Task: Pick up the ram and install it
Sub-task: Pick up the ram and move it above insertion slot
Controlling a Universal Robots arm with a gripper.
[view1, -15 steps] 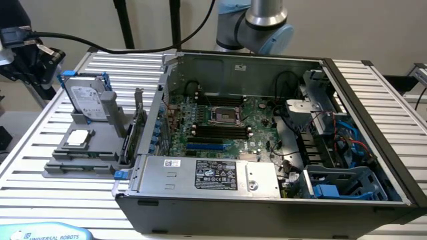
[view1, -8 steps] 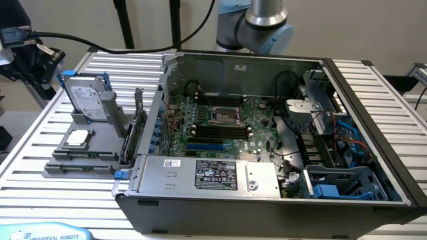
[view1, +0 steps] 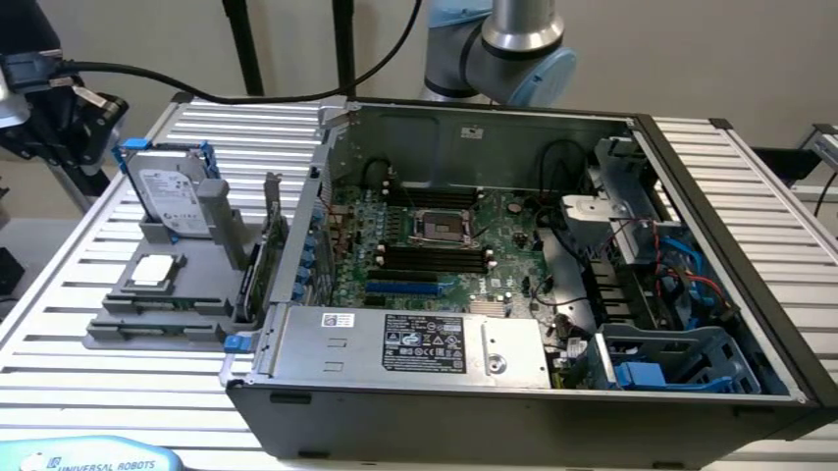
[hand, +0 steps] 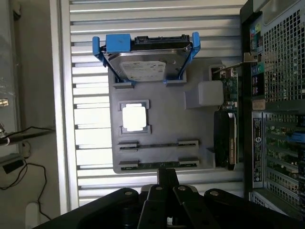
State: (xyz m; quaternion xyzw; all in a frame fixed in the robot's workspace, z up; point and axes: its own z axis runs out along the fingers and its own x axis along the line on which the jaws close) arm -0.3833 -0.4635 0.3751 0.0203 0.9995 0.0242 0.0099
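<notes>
You see an open computer case (view1: pixel 766 294) on the slatted table (view1: pixel 118 392), motherboard (view1: pixel 511 221) exposed. Beside it, a grey holder (hand: pixel 162 124) carries an upright hard drive (hand: pixel 143 67) and a square chip (hand: pixel 134 117).

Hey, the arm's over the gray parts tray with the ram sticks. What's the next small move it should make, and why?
Probably open the jaws. The gripper is shut with nothing in it, and its tip sits high above the nearer ram stick, which stands on edge in the gray tray. Shut fingers could not straddle the stick.
</notes>
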